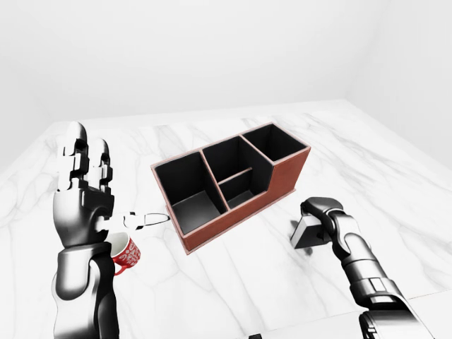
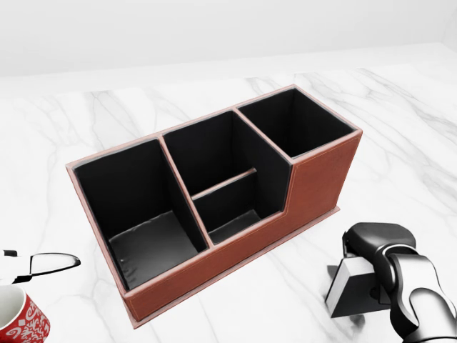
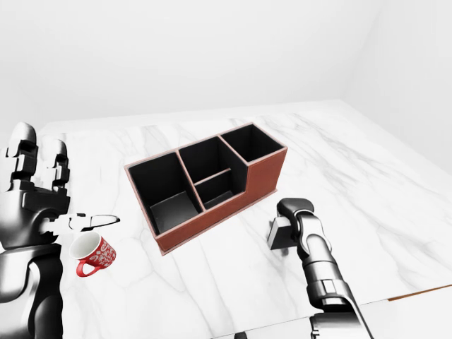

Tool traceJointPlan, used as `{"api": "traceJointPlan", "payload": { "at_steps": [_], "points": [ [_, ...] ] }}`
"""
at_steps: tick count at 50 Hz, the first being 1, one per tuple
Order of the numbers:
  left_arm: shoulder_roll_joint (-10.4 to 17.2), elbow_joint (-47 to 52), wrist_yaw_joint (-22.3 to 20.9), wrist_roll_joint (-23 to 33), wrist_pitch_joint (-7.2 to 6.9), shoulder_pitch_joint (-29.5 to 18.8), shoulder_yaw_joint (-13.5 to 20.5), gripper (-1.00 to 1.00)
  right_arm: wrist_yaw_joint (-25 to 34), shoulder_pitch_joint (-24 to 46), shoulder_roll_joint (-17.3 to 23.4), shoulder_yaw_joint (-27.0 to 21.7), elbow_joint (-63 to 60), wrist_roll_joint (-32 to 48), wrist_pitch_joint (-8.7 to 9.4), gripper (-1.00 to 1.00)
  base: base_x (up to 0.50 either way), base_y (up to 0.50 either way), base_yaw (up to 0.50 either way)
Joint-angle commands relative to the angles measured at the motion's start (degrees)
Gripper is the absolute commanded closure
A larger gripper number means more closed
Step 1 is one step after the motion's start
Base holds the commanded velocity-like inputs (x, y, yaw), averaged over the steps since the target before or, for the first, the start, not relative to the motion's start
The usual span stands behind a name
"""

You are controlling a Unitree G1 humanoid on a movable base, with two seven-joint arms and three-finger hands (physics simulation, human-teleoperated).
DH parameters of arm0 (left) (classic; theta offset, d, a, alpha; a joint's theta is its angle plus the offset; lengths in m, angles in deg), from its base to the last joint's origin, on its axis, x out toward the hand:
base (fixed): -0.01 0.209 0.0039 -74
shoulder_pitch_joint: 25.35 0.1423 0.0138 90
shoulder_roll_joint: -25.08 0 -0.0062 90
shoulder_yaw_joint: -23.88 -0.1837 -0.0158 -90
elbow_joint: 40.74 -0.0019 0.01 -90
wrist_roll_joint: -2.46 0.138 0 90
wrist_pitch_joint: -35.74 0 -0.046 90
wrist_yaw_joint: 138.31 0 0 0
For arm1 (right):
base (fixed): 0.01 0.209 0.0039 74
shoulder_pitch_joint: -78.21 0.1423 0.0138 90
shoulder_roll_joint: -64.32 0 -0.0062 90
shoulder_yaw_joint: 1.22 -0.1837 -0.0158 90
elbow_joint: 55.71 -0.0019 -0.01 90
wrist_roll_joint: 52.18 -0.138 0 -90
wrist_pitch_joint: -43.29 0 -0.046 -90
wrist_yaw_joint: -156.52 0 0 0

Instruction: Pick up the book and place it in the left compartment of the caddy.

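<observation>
The right hand point(image 2: 375, 268) was lowest in the head view, at the bottom right, bent down over a small grey book point(image 2: 348, 289) that stood on the white marble bench point(image 2: 400, 128); its fingers point(image 2: 371, 239) curled over the top of the book and seemed closed on it, though the grip itself was partly hidden by the hand. The book was just beside the caddy's low long side, apart from it, toward its right end. At the bottom left of that view sat a red patterned mug point(image 2: 20, 321), with the thumb of the left hand just above it, both near the caddy's left end. In the left-eye view the left hand point(image 1: 83, 187) was raised upright above the mug, fingers point(image 1: 76, 152) spread straight and holding nothing. Farther up the bench lay the brown caddy point(image 2: 314, 186), set at a slant, its black-lined left compartment point(image 2: 146, 236) holding nothing, the divided middle section and the taller right compartment point(image 2: 296, 121) beyond it.
</observation>
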Motion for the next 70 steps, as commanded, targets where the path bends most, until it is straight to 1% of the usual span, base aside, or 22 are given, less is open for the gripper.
{"api": "traceJointPlan", "payload": {
  "at_steps": [1, 6, 7, 12, 20, 21, 24, 28, 32, 35, 36, 37, 39, 40, 42, 50, 56, 62, 65, 66, 67, 70],
  "points": [
    [0.16, -0.49, -0.02, -0.14, 0.00, -0.15, 0.06, -1.00, 5.54, -2.72, -0.52, -0.53, -5.54, 1.63, -0.44, 1.00, 0.00, 0.00, 0.00],
    [0.24, -0.60, -0.08, -0.39, 0.00, -0.12, 0.37, -1.00, 10.54, -3.50, -0.92, -1.41, -12.18, 2.81, -1.13, 1.00, 0.00, 0.00, 0.00],
    [0.24, -0.65, -0.12, -0.40, 0.00, -0.06, 0.40, -1.00, 12.50, -3.87, -1.07, -1.53, -14.91, 3.06, -1.34, 1.00, 0.00, 0.00, 0.00],
    [0.32, -0.85, -0.14, -0.60, 0.00, -0.10, 0.61, -1.00, 17.35, -4.65, -1.81, -2.54, -21.53, 4.06, -2.46, 1.00, 0.00, 0.00, 0.00],
    [0.43, -1.15, -0.18, -0.83, 0.00, -0.11, 0.86, -1.00, 17.35, -3.89, -3.00, -3.16, -29.94, 5.42, -3.97, 1.00, 0.00, 0.00, 0.00],
    [0.43, -1.06, -0.18, -0.91, 0.00, -0.07, 0.93, -1.00, 17.35, -3.86, -3.17, -3.00, -31.98, 5.23, -4.74, 1.00, 0.00, 0.00, 0.00],
    [0.44, -1.26, -0.22, -1.02, 0.00, -0.08, 0.98, -1.00, 17.35, -3.48, -4.08, -2.87, -34.24, 5.90, -5.15, 1.00, 0.00, 0.00, 0.00],
    [0.50, -1.15, -0.36, -1.29, 0.00, 0.10, 1.31, -1.00, 17.35, -1.65, -5.68, -1.83, -37.38, 6.55, -5.99, 1.00, 0.00, 0.00, 0.00],
    [0.57, -1.14, -0.58, -1.42, 0.00, 0.17, 1.50, -1.00, 17.35, 1.07, -8.30, 0.18, -39.64, 6.85, -6.26, 1.00, 0.00, 0.00, 0.00],
    [0.68, -1.44, -0.84, -1.68, 0.00, 0.13, 1.82, -1.00, 17.35, 3.32, -10.82, 1.95, -41.10, 7.15, -5.95, 1.00, 0.00, 0.00, 0.00],
    [0.69, -1.45, -0.84, -1.69, 0.00, 0.13, 1.83, -1.00, 17.35, 3.38, -10.93, 1.96, -41.13, 7.19, -5.98, 1.00, 0.00, 0.00, 0.00],
    [0.77, -1.83, -0.93, -1.83, 0.00, 0.05, 2.03, -1.00, 17.35, 4.50, -12.34, 3.07, -41.29, 7.37, -5.77, 1.00, 0.00, 0.00, 0.00],
    [0.94, -2.24, -1.02, -2.20, 0.00, -0.06, 2.39, -1.00, 17.35, 6.03, -14.13, 4.63, -41.20, 7.94, -5.98, 1.00, 0.00, 0.00, 0.00],
    [0.96, -2.26, -1.00, -2.23, 0.00, -0.05, 2.39, -1.00, 17.35, 6.08, -14.26, 4.62, -41.19, 8.01, -6.05, 1.00, 0.00, 0.00, 0.00],
    [1.08, -2.41, -1.10, -2.68, 0.00, 0.01, 2.80, -1.00, 17.35, 8.04, -16.28, 6.04, -40.64, 8.56, -5.87, 1.00, 0.00, 0.00, 0.00],
    [1.50, -3.20, -1.09, -3.57, 0.00, -0.15, 3.54, -1.00, 17.35, 11.70, -20.56, 8.58, -38.07, 9.60, -6.33, 1.00, 0.00, 0.00, 0.00],
    [1.80, -3.26, -1.14, -4.58, 0.00, -0.07, 4.33, -1.00, 17.35, 16.12, -24.80, 10.13, -35.70, 8.98, -4.94, 1.00, 0.00, 0.00, 0.00],
    [2.03, -3.59, -1.50, -5.33, 0.00, 0.12, 5.04, -1.00, 17.35, 19.55, -29.41, 12.05, -29.54, 8.01, -3.41, 1.00, 0.00, 0.00, 0.00],
    [2.16, -3.88, -1.68, -5.69, 0.00, 0.12, 5.37, -1.00, 17.35, 21.02, -30.73, 12.62, -26.93, 7.71, -3.06, 1.00, 0.00, 0.00, 0.00],
    [2.22, -4.05, -1.72, -5.77, 0.00, 0.07, 5.42, -1.00, 17.35, 21.57, -30.92, 12.71, -26.08, 7.45, -3.42, 1.00, 0.00, 0.00, 0.00],
    [2.30, -4.25, -1.78, -5.93, 0.00, 0.02, 5.59, -1.00, 17.35, 22.98, -31.75, 12.63, -24.05, 7.11, -3.06, 1.00, 0.00, 0.00, 0.00],
    [2.51, -4.73, -1.77, -6.21, 0.00, -0.22, 5.80, -1.00, 17.35, 24.83, -32.60, 12.68, -21.13, 6.33, -2.87, 1.00, 0.00, 0.00, 0.00]
  ]
}}
